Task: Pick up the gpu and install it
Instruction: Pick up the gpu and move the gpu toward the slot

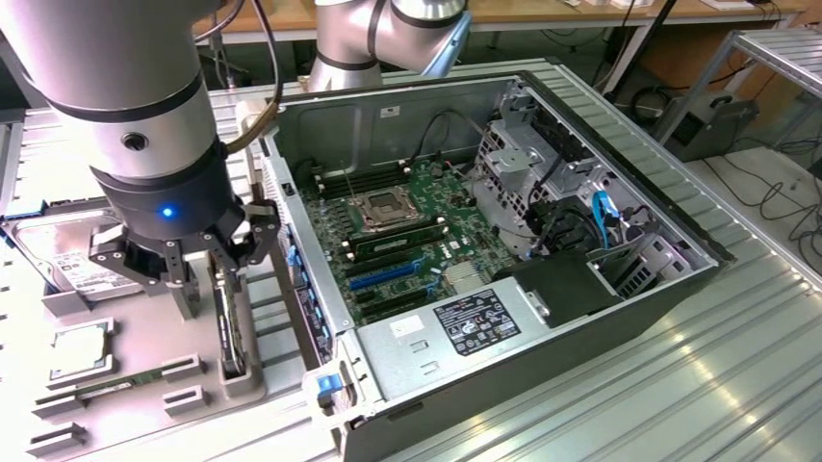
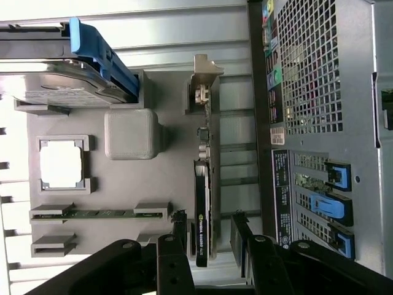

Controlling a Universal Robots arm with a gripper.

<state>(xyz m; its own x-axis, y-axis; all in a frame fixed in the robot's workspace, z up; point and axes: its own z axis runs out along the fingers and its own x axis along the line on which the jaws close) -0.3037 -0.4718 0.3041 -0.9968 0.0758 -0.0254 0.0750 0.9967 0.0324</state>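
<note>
With the pick-up in hand, the gpu point(image 2: 201, 184), on edge in the grey holder point(image 2: 166, 184), is straddled by the part-open, empty gripper point(image 2: 207, 230); a centred closure is judged needed.

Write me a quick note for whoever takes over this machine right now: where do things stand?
Gripper: jaws open, one on each side of the gpu, with gaps showing; nothing is held.
Gpu: standing on edge in its slot on the grey tray, beside the open case, bracket end away from the gripper.
Done: the gripper is lined up over the gpu.
Left: the gpu is not yet gripped, lifted or fitted into the case.
</note>
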